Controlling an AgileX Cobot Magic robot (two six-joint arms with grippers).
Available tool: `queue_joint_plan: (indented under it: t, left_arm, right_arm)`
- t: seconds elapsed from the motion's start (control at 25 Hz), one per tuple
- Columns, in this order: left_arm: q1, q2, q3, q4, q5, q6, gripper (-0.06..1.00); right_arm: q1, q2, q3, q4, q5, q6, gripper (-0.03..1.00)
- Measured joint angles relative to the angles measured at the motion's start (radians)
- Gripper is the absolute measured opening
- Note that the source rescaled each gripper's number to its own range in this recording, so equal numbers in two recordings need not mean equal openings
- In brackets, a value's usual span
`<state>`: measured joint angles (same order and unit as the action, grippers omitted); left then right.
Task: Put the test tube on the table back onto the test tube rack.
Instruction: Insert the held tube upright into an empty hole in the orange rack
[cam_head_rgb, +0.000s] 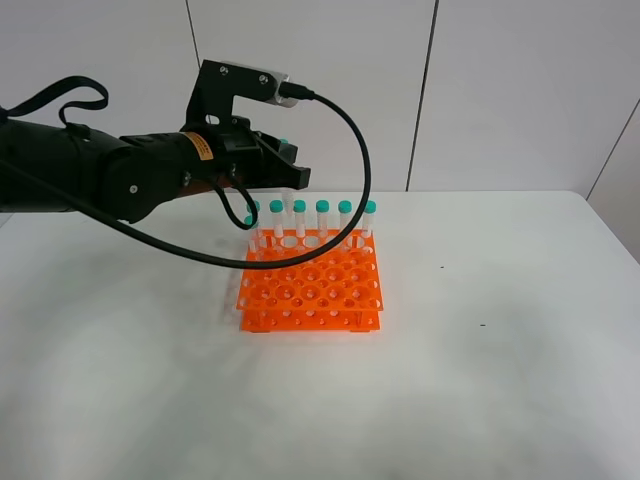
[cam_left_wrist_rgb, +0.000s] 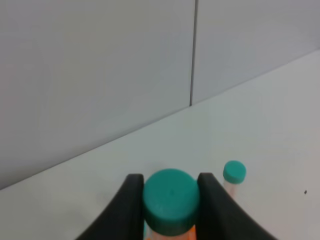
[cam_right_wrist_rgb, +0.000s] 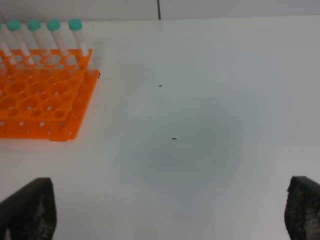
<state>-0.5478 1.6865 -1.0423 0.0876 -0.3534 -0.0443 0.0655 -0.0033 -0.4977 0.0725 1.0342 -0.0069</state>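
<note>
Left gripper (cam_left_wrist_rgb: 170, 179) clamped on the teal screw cap of the test tube (cam_left_wrist_rgb: 171, 202), one black finger (cam_left_wrist_rgb: 131, 200) pressed against each side of the cap. Tube carried cap uppermost, up off the table (cam_head_rgb: 500, 380) and, going by the high view, over the far left corner of the test tube rack (cam_head_rgb: 310, 290); a sliver of orange just under the cap in the left wrist view. Clear body in sight below the fingers in the high view, held above the rack and not in a hole. Along the rack's far row, six other tubes (cam_head_rgb: 322, 208) upright in their holes, teal caps level and evenly spaced, pale bodies reaching down into the orange tiers. Only one of them in sight past the fingers in the left wrist view, beyond the held cap and off to one side, apart from it. Rack itself flat on the white tabletop, roughly in the middle of the high view, square grid of round holes facing up. Right gripper (cam_right_wrist_rgb: 165, 212) spread wide, dark pads (cam_right_wrist_rgb: 27, 210) at opposite edges of the right wrist view with only white tabletop between them, clamped on nothing. Hanging over the table well apart from the rack, one rack corner and four capped tubes visible off to one side. Two small dark specks (cam_right_wrist_rgb: 173, 139) on the table ahead of that gripper.
</note>
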Motion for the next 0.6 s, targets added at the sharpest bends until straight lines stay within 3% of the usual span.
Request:
queue_joint_plan:
  t: [0.4, 0.6]
  left_arm:
    - [0.018, 0.109, 0.001, 0.000, 0.004, -0.012, 0.00]
    - [0.052, 0.109, 0.037, 0.000, -0.066, -0.015, 0.00]
  right_arm:
    - [0.000, 0.000, 0.000, 0.002, 0.000, 0.000, 1.00]
    - [0.000, 0.000, 0.000, 0.004, 0.000, 0.000, 1.00]
